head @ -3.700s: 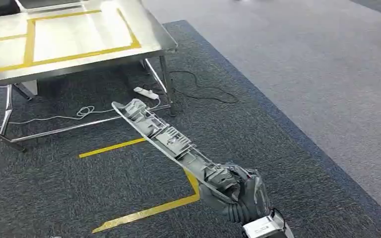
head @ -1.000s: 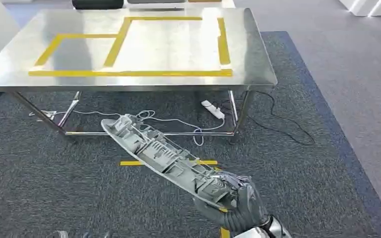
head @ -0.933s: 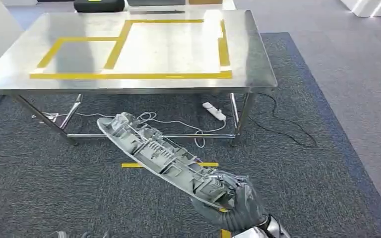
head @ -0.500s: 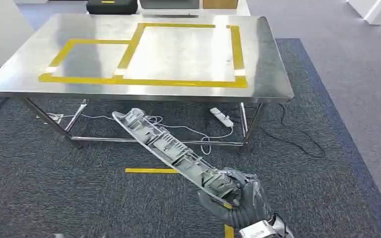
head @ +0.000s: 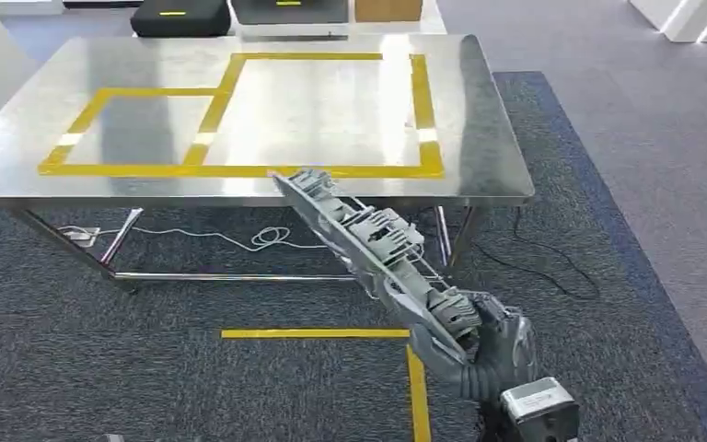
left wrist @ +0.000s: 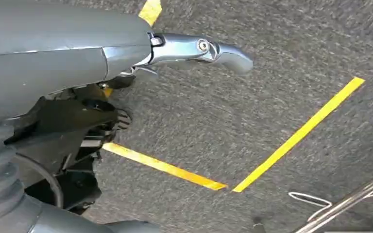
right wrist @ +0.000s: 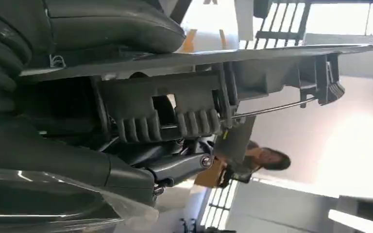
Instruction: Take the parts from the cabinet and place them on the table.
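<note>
A long grey plastic part (head: pixel 368 244) with ribbed clips on its inner side slants up and to the left from my right hand (head: pixel 492 354), which grips its lower end. Its far tip hangs over the front edge of the steel table (head: pixel 479 120), at the yellow tape frame (head: pixel 239 170). The right wrist view shows the same part (right wrist: pixel 199 97) close up, held across my right hand (right wrist: pixel 77 160). My left hand (left wrist: pixel 77 73) hangs above the carpet with nothing in it.
Two taped rectangles mark the tabletop. Black cases (head: pixel 181 16) stand at its far edge. Cables (head: pixel 267 238) lie under the table between its legs. Yellow tape lines (head: pixel 313 333) cross the dark carpet. A person (right wrist: pixel 262 158) shows in the right wrist view.
The whole view has shifted as the camera moved nearer the table. My right hand has lifted the part, and its tip has gone from below the table to its front edge.
</note>
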Controlling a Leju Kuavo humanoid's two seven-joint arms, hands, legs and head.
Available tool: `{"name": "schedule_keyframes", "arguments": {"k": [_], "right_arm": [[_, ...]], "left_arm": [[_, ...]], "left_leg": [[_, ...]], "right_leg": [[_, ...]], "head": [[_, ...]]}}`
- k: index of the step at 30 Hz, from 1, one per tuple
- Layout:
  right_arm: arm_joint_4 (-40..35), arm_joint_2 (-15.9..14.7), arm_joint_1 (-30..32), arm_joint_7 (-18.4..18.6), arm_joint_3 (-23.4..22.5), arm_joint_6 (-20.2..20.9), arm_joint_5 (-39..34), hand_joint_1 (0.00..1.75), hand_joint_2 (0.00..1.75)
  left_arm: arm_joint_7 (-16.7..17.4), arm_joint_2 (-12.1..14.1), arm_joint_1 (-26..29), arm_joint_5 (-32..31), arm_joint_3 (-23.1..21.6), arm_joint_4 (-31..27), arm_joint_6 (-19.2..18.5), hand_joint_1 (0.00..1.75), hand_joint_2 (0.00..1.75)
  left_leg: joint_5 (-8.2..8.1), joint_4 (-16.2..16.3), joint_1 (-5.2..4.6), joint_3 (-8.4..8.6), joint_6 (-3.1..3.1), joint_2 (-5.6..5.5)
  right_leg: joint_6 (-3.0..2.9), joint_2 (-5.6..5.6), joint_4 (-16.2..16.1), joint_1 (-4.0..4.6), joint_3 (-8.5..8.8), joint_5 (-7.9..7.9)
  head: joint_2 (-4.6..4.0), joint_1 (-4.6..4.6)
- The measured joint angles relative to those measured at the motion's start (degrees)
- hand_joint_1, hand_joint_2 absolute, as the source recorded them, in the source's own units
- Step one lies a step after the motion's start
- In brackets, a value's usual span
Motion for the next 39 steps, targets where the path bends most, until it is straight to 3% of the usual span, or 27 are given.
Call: {"name": "schedule_keyframes", "arguments": {"k": [2,4,5,6,9,10,11,12,13,16,18,19,20,21,22,24,25,26,27,28,29,31,32,34,36,37,39], "right_arm": [[-0.3,0.8,-0.1,-0.4,-0.7,0.6,0.0,1.75,1.75],[-0.4,1.5,-0.2,-0.8,-1.4,1.2,0.3,1.75,1.75],[-0.4,1.7,-0.1,-0.8,-1.6,1.4,0.5,1.75,1.75],[-0.3,1.9,-0.1,-0.8,-1.7,1.5,0.5,1.75,1.75],[-0.3,2.3,0.0,-0.8,-2.0,2.0,0.7,1.75,1.75],[-0.3,2.5,0.0,-0.9,-2.1,2.1,0.9,1.75,1.75],[-0.3,2.6,-0.1,-1.0,-2.1,2.2,1.0,1.75,1.75],[-0.4,2.7,-0.3,-1.0,-2.2,2.4,1.2,1.75,1.75],[-0.4,2.7,-0.3,-1.0,-2.3,2.7,1.4,1.75,1.75],[-0.4,2.7,-0.2,-1.2,-2.4,3.3,1.7,1.75,1.75],[-0.4,2.7,-0.4,-1.3,-2.3,3.4,1.7,1.75,1.75],[-0.4,2.7,-0.3,-1.4,-2.3,3.6,1.7,1.75,1.75],[-0.4,2.7,-0.3,-1.4,-2.3,3.9,1.9,1.75,1.75],[-0.3,2.7,-0.3,-1.4,-2.3,4.2,2.2,1.75,1.75],[-0.3,2.7,-0.3,-1.4,-2.3,4.5,2.8,1.75,1.75],[-0.3,2.7,-0.4,-1.5,-2.1,4.9,3.6,1.75,1.75],[-0.3,2.7,-0.5,-1.6,-1.9,5.1,4.0,1.75,1.75],[-0.2,2.7,-0.5,-1.6,-1.6,5.2,4.4,1.75,1.75],[-0.3,2.7,-0.6,-1.6,-1.4,5.2,4.6,1.75,1.75],[-0.3,2.7,-0.4,-1.6,-1.1,5.2,4.8,1.75,1.75],[-0.3,2.7,-0.4,-1.5,-0.9,5.2,4.9,1.75,1.75],[-0.3,2.7,-0.4,-1.5,-0.7,5.3,5.4,1.75,1.75],[-0.3,2.7,-0.6,-1.5,-0.4,5.3,5.6,1.75,1.75],[-0.3,2.7,-0.9,-1.6,0.0,5.3,5.6,1.75,1.75],[-0.3,2.7,-0.8,-1.5,0.1,5.3,5.6,1.75,1.75],[-0.2,2.7,-0.8,-1.5,0.1,5.3,5.6,1.75,1.75],[-0.2,2.7,-0.7,-1.4,0.2,5.3,5.6,1.75,1.75]], "left_arm": [[0.0,0.0,-0.2,-0.1,0.0,0.0,0.0,0.00,1.75],[0.0,0.0,-0.1,-0.3,0.1,0.0,0.0,0.00,1.75],[0.0,0.0,0.0,-0.3,0.2,0.0,0.0,0.00,1.75],[0.0,0.0,0.2,-0.3,0.2,0.0,0.0,0.00,1.75],[0.0,0.1,0.2,-0.4,0.2,0.0,0.0,0.00,1.75],[0.0,0.1,0.2,-0.4,0.3,0.0,0.0,0.00,1.75],[0.0,0.1,0.1,-0.5,0.3,0.0,0.0,0.00,1.75],[0.0,0.1,0.0,-0.5,0.3,0.0,0.0,0.00,1.75],[0.0,0.1,0.2,-0.5,0.3,0.0,0.0,0.00,1.75],[-0.1,0.1,0.1,-0.6,0.4,0.0,0.1,0.00,1.75],[-0.1,0.1,-0.3,-0.6,0.4,0.0,0.0,0.00,1.75],[-0.1,0.0,-0.2,-0.6,0.4,0.0,0.0,0.00,1.75],[-0.1,0.0,-0.2,-0.7,0.4,0.0,0.0,0.00,1.75],[-0.1,0.0,-0.1,-0.7,0.4,0.0,0.0,0.00,1.75],[-0.1,0.1,-0.1,-0.8,0.4,0.0,0.0,0.00,1.75],[-0.1,0.0,-0.2,-1.1,0.4,0.0,0.0,0.00,1.75],[-0.1,-0.1,-0.1,-1.2,0.4,0.0,0.0,0.00,1.75],[-0.1,-0.1,-0.3,-1.2,0.4,0.0,0.0,0.00,1.75],[-0.1,-0.1,-0.4,-1.2,0.4,0.0,0.0,0.00,1.75],[0.0,-0.2,-0.4,-1.4,0.4,0.0,0.0,0.00,1.75],[0.0,-0.3,-0.3,-1.5,0.4,0.0,0.0,0.00,1.75],[0.0,-0.2,-0.4,-1.6,0.4,0.0,0.0,0.00,1.75],[0.0,-0.2,-0.6,-1.6,0.4,0.0,0.0,0.00,1.75],[0.0,-0.1,-0.7,-1.7,0.4,0.0,0.0,0.00,1.75],[0.0,-0.1,-0.4,-1.7,0.4,0.0,0.0,0.00,1.75],[0.0,-0.1,-0.3,-1.7,0.4,0.0,0.0,0.00,1.75],[0.0,0.0,-0.4,-1.7,0.4,0.0,0.0,0.00,1.75]], "left_leg": [[-2.19,6.4,0.27,-3.52,-0.77,-0.25],[-5.88,14.7,0.59,-8.95,-1.18,-0.27],[-6.16,16.4,0.69,-10.63,-1.26,-0.27],[-4.80,15.7,0.77,-11.15,-1.25,-0.27],[5.06,3.9,0.83,-8.19,-0.90,-0.25],[6.21,1.8,0.72,-7.42,-0.77,-0.29],[2.15,0.9,0.39,-8.19,-0.46,-0.14],[3.58,0.9,0.38,-7.85,0.00,-0.17],[4.36,0.6,0.47,-7.86,0.42,-0.30],[4.45,0.1,0.65,-5.83,1.72,-0.52],[4.19,0.0,0.55,-5.65,2.13,-0.72],[3.94,0.0,0.39,-5.57,2.41,-0.77],[3.68,0.0,0.25,-5.41,2.49,-0.82],[3.42,0.0,0.12,-5.12,2.58,-0.89],[3.04,0.0,-0.06,-4.64,2.58,-1.05],[2.21,0.0,-0.37,-3.31,2.56,-1.17],[1.86,-0.2,-0.24,-3.16,2.48,-1.15],[1.77,-0.2,-0.28,-3.14,2.22,-1.20],[1.61,-0.3,-0.14,-3.35,1.78,-1.18],[1.70,-0.2,-0.22,-2.40,1.37,-1.14],[2.31,0.2,-0.24,-2.31,1.04,-1.17],[1.37,1.7,-0.34,-2.25,0.52,-1.16],[0.81,4.7,-0.12,-3.83,0.08,-1.18],[-2.37,12.7,0.44,-9.13,-0.74,-1.16],[-4.71,15.3,0.89,-12.22,-1.22,-1.15],[-3.60,13.7,1.13,-12.24,-1.51,-1.14],[2.58,5.8,1.49,-10.13,-2.06,-1.12]], "right_leg": [[-0.58,0.16,-0.2,-0.15,0.80,-0.45],[-0.65,0.53,-0.2,-0.19,1.41,-1.18],[-0.60,0.74,-0.2,-0.20,1.87,-1.54],[-0.49,0.93,-0.2,-0.23,2.53,-1.98],[0.08,1.11,-0.3,-0.41,4.72,-3.47],[0.57,1.07,-0.5,-0.38,4.41,-3.97],[0.93,1.31,-0.3,-0.22,5.22,-4.14],[1.38,1.13,-0.6,-0.17,4.44,-4.61],[1.80,1.12,0.1,-0.17,5.69,-4.25],[2.55,1.06,1.8,-0.31,5.19,-5.87],[2.80,1.15,9.1,-0.26,1.03,-9.42],[2.83,1.15,13.6,-0.26,-2.04,-11.11],[2.77,1.15,16.3,-0.25,-4.27,-11.57],[2.62,1.15,16.5,-0.23,-5.40,-10.53],[2.29,1.15,14.1,-0.15,-5.22,-7.92],[1.14,1.19,4.7,0.33,-2.26,-0.80],[0.33,1.09,2.2,0.74,-1.09,0.04],[0.20,1.00,2.3,1.06,-1.75,-3.20],[-0.05,1.26,0.9,1.18,-1.29,-3.68],[-0.48,1.24,0.1,1.20,-0.79,-1.41],[-0.60,1.16,-0.3,1.01,-0.53,-0.86],[-0.53,0.97,-1.5,0.20,2.25,-0.44],[-0.62,0.94,-1.8,0.08,2.76,-0.50],[-0.54,1.04,-1.8,-0.17,3.15,-0.96],[-0.25,1.27,-1.8,-0.48,3.90,-1.77],[-0.05,1.38,-1.8,-0.65,4.52,-2.22],[0.70,1.43,-1.8,-1.10,6.01,-3.36]], "head": [[0.00,-0.28],[0.00,-0.28],[0.00,-0.28],[0.00,-0.28],[0.00,-0.26],[0.00,-0.20],[-0.02,-0.60],[0.00,-0.37],[0.00,-0.33],[-0.02,-0.06],[-0.02,0.07],[-0.02,0.20],[-0.02,0.17],[-0.02,0.24],[-0.02,0.24],[-0.02,0.28],[-0.02,0.22],[-0.02,-0.20],[-0.02,0.09],[-0.02,0.11],[-0.02,0.15],[-0.02,0.04],[-0.02,-0.50],[-0.02,-0.44],[-0.02,-0.39],[-0.02,-0.44],[-0.02,-0.42]]}}
